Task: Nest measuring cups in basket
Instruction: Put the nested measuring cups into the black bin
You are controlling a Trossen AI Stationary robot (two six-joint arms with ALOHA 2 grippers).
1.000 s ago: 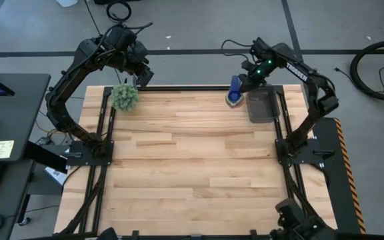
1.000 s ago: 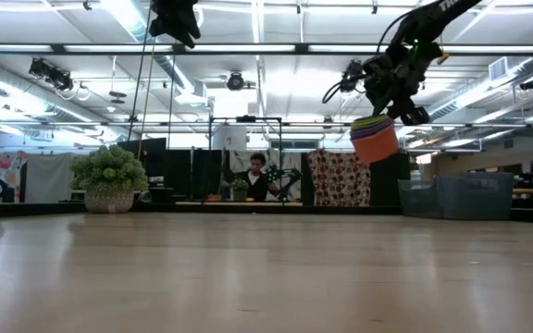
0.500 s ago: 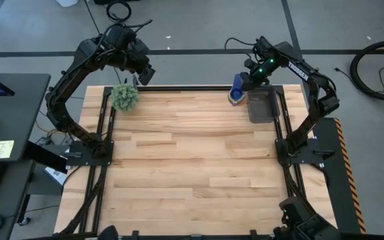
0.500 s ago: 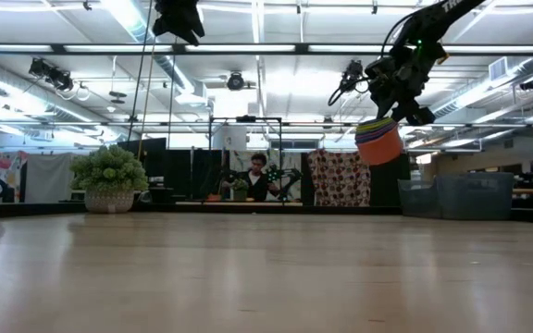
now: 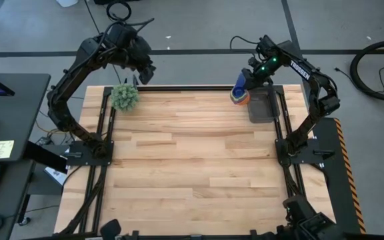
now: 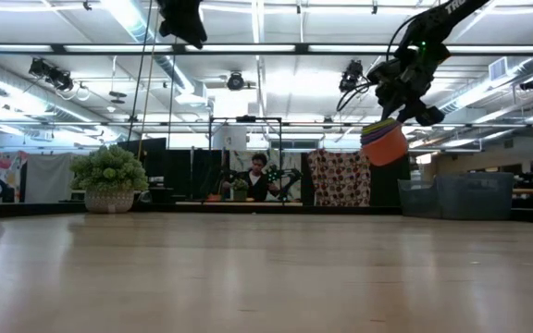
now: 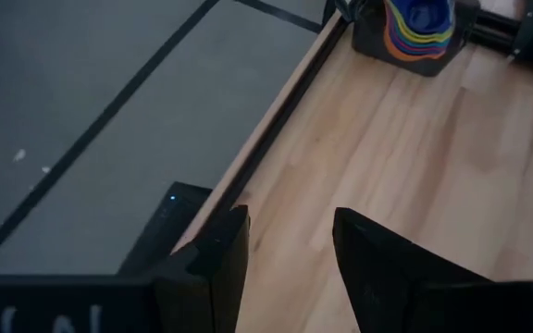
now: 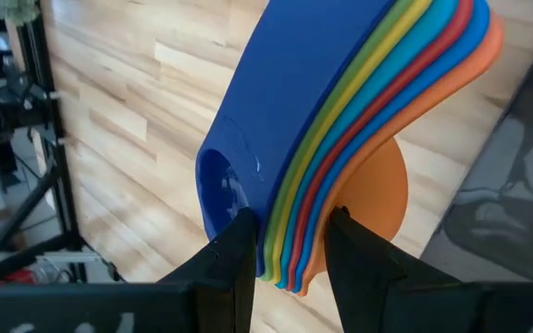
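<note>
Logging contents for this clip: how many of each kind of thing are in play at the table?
Measuring cups, nested in one stack held by the right gripper: 7
Basket: 1
Plant ball: 1
Total: 9

Fuzzy green plant ball [image 5: 125,97] at the wooden table's [image 5: 192,167] far-left corner — person [image 6: 258,176] seated beyond.

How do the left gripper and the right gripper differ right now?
The right gripper is shut on the nested cups, lifted beside the basket; the left gripper holds nothing, its fingers apart. The right one hangs over the table's far right corner, the left over its far left edge. Both are raised.
</note>
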